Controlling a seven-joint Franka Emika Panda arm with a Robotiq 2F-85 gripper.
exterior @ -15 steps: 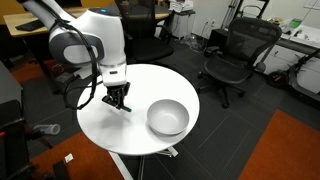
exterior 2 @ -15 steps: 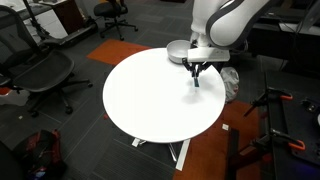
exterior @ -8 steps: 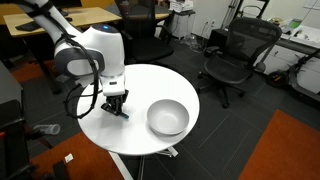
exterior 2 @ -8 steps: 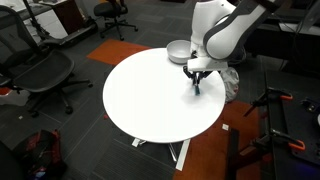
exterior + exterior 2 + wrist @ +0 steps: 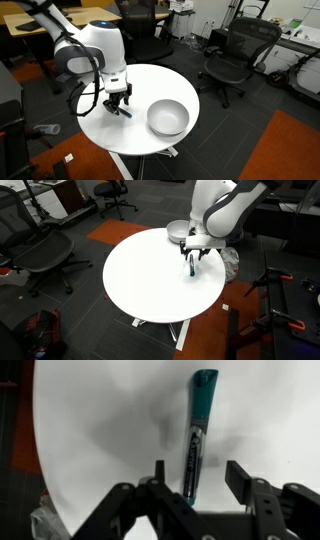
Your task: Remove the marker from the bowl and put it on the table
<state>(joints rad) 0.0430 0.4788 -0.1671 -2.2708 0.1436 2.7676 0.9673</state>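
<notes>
Item: marker (image 5: 197, 430), teal with dark barrel, lying flat on the white table (image 5: 155, 82), well apart from the grey bowl (image 5: 168, 117), which appears empty. Gripper (image 5: 200, 485): jaws spread, holding nothing; half a second ago it sat low at the tabletop with the marker between its fingers, and it now stands slightly higher, apparently clear of the marker, though the exterior views are too small to confirm. Status: placement looks complete, with only withdrawal of the arm left.
</notes>
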